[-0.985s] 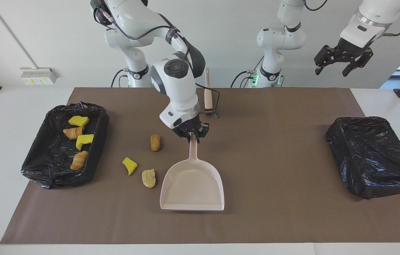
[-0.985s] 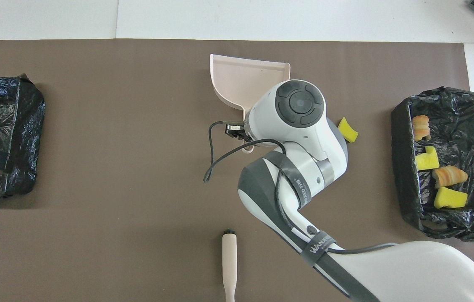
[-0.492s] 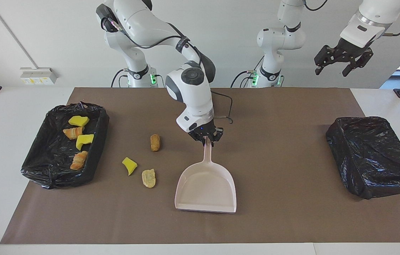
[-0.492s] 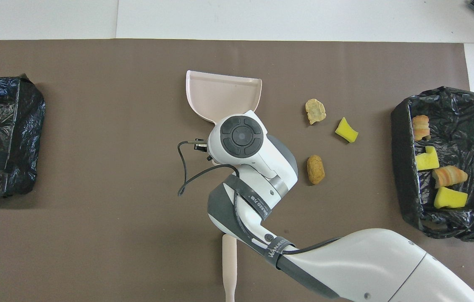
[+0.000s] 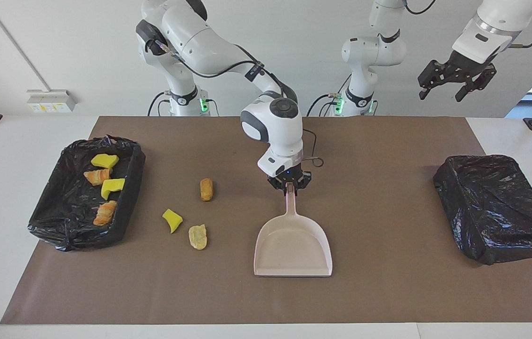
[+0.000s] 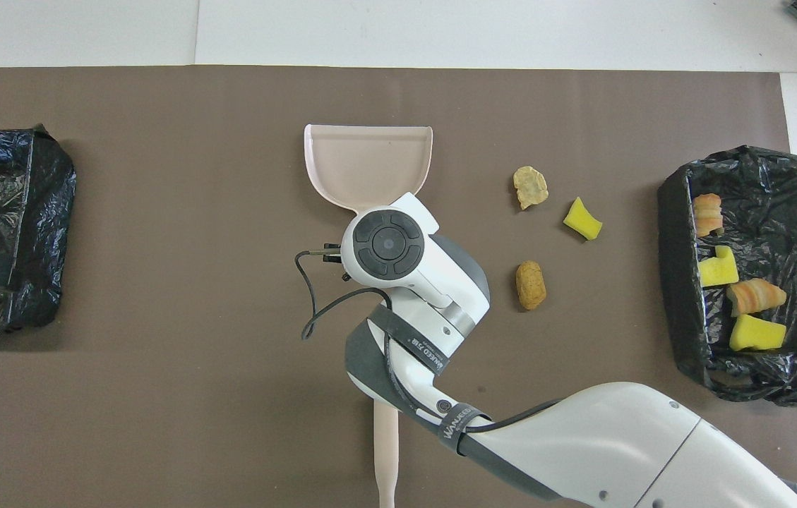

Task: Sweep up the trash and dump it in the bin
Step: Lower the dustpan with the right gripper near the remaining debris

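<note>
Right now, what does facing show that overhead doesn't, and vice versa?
Facing only: the right gripper shut on the dustpan handle, and the left gripper open, waiting high above the table.
Overhead only: the brush handle lying nearest the robots.
Both: three loose scraps on the mat, four in the open bin, and the bag-covered bin.

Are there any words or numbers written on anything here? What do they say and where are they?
"WANKEO": on the dark strap around the right arm, lowest in the overhead view.
A second strap higher on that arm has white letters, too small to read.
The wall plate shows small labels, too blurred to read.
</note>
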`<move>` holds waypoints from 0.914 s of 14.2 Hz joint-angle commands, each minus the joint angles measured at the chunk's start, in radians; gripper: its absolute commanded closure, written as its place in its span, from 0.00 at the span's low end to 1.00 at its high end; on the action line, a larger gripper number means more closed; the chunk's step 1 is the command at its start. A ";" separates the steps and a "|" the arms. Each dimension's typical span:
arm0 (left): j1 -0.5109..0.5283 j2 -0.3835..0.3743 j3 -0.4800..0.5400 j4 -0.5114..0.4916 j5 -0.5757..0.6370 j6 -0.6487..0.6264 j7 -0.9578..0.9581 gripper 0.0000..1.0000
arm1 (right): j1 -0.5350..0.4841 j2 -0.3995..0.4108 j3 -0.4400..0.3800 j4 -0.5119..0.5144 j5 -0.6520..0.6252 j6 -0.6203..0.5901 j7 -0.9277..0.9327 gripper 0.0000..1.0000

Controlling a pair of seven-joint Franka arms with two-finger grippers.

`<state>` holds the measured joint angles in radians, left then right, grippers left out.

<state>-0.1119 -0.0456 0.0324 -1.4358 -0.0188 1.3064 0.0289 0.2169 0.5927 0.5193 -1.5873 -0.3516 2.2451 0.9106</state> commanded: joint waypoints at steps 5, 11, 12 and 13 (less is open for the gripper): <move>0.005 -0.016 -0.002 -0.014 -0.004 0.010 0.006 0.00 | -0.019 0.001 0.019 0.000 -0.044 -0.022 -0.004 0.00; 0.005 -0.016 -0.002 -0.014 -0.004 0.010 0.008 0.00 | -0.054 -0.088 0.054 -0.002 0.017 -0.133 -0.002 0.00; 0.005 -0.016 -0.002 -0.014 -0.004 0.010 0.006 0.00 | -0.062 -0.118 0.054 -0.005 0.064 -0.153 -0.002 0.00; 0.005 -0.016 -0.002 -0.014 -0.004 0.010 0.006 0.00 | -0.065 -0.158 0.053 -0.008 0.112 -0.183 -0.002 0.00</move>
<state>-0.1119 -0.0456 0.0324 -1.4358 -0.0188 1.3064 0.0289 0.1828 0.5105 0.5538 -1.5736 -0.3118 2.1128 0.9105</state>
